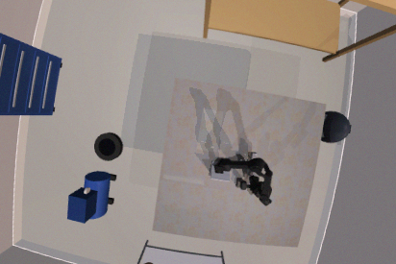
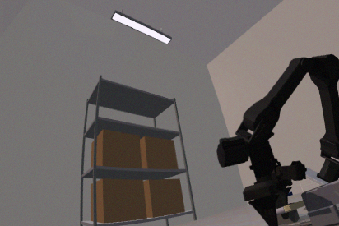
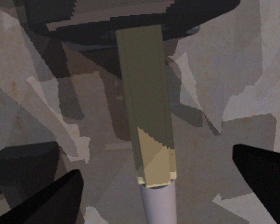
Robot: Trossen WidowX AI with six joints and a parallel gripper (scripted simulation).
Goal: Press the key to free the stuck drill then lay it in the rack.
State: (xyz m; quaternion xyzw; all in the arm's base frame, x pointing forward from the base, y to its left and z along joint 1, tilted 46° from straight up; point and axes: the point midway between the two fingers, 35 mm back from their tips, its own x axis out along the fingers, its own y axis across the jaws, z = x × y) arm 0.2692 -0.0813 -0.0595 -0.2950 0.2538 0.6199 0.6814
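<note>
My gripper (image 3: 158,165) is open, its black fingers wide apart on either side of the lower part of a straight piece. That piece, apparently the drill, has a flat olive-yellow part (image 3: 147,95) and a grey round rod (image 3: 160,205) at the lower edge of the wrist view. Neither finger touches it. Its upper end meets or passes under a dark grey body (image 3: 141,12). In the exterior view a yellowish piece (image 2: 289,208) shows beside the fingers, near a grey block (image 2: 321,203). I cannot make out the key or the rack for certain.
The black arm (image 1: 240,163) (image 2: 284,84) arches over the work spot, beside a small pale box or plate (image 1: 221,175). Hard shadows cross the surface. Farther off are a blue compressor-like unit (image 1: 97,196), a black ring (image 1: 118,147), a wooden table (image 1: 274,10) and shelving with boxes (image 2: 136,172).
</note>
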